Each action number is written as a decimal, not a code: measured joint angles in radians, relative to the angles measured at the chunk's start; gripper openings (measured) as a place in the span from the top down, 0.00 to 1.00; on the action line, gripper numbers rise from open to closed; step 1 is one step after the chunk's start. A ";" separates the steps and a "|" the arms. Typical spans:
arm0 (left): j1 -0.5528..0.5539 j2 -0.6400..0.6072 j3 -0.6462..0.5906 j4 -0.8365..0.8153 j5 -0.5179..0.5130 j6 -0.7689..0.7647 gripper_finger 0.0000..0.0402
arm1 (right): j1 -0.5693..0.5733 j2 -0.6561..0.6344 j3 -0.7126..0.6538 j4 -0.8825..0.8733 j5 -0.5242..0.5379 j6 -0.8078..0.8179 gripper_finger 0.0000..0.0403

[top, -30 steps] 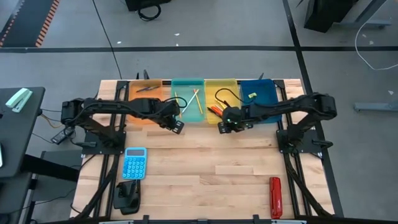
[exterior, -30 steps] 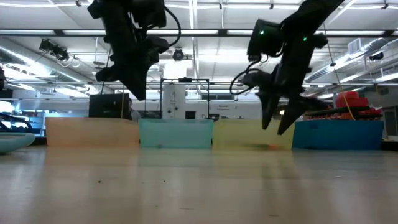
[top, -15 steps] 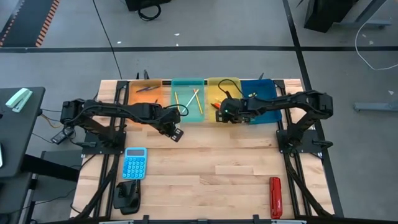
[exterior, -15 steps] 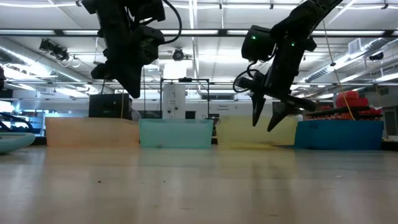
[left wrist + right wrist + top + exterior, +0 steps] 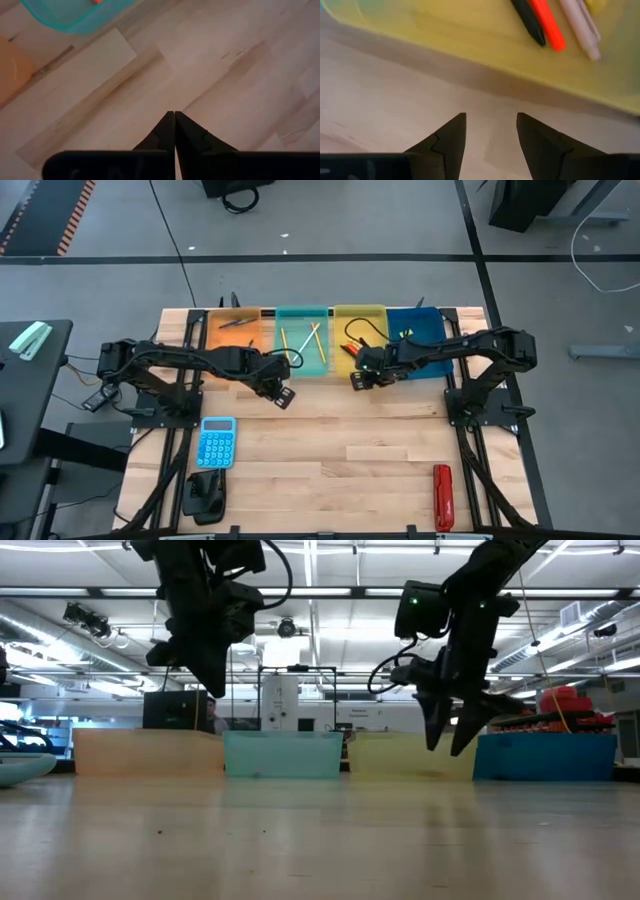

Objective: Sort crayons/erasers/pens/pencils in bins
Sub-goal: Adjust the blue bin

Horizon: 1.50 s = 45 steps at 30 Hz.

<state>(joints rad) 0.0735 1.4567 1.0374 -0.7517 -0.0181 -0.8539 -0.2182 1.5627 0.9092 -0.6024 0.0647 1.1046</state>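
Along the far edge of the pale wooden table (image 5: 330,450) four translucent rectangular plastic bins stand in a row, and the orange bin (image 5: 232,332) at the left end holds a couple of thin dark pens (image 5: 236,322), which suggests that is where the pens are meant to collect. Just in front of it, over bare wood between the orange and teal bins, the left gripper (image 5: 284,392) hangs above the table with its two dark fingers pressed tip to tip and nothing between them, as the left wrist view shows (image 5: 174,131); it looks parked clear of the bins, probably with its part done. The teal bin (image 5: 301,328) next holds long thin yellow and pale pencils (image 5: 315,340) lying at angles. The yellow bin (image 5: 358,330) carries short thick sticks, a red-orange crayon (image 5: 547,22) beside a black one and a pale one, lying near its front wall. The right gripper (image 5: 359,381) hovers just in front of that wall, its fingers spread wide and empty (image 5: 490,131), low over the wood, so it seems to have no item to carry. The dark blue bin (image 5: 420,330) at the right end shows a small yellow-green eraser (image 5: 405,333). A blue calculator, a black stapler-like item and a red item still lie on the open table, so sorting does not look finished.
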 joint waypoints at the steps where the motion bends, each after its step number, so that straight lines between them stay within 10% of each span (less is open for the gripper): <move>1: -0.003 0.000 0.000 0.000 0.000 0.000 0.97 | 0.006 0.000 0.000 -0.010 -0.003 -0.001 0.54; 11: -0.042 0.000 0.000 -0.005 0.001 -0.009 0.94 | 0.109 -0.212 0.000 -0.207 -0.050 0.139 0.54; 17: -0.060 0.000 0.000 0.016 -0.009 -0.026 0.97 | 0.121 -0.301 -0.038 -0.479 0.091 0.156 0.54; 23: -0.059 0.000 0.000 0.026 -0.012 0.004 0.94 | 0.049 -0.315 -0.134 -0.370 -0.060 0.103 0.54; 45: -0.078 0.000 -0.001 0.022 -0.011 -0.026 0.94 | -0.240 -0.315 -0.206 -0.278 0.060 -0.044 0.54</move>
<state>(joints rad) -0.0044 1.4567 1.0367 -0.7300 -0.0292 -0.8795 -0.4582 1.2472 0.7029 -0.8804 0.1243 1.0604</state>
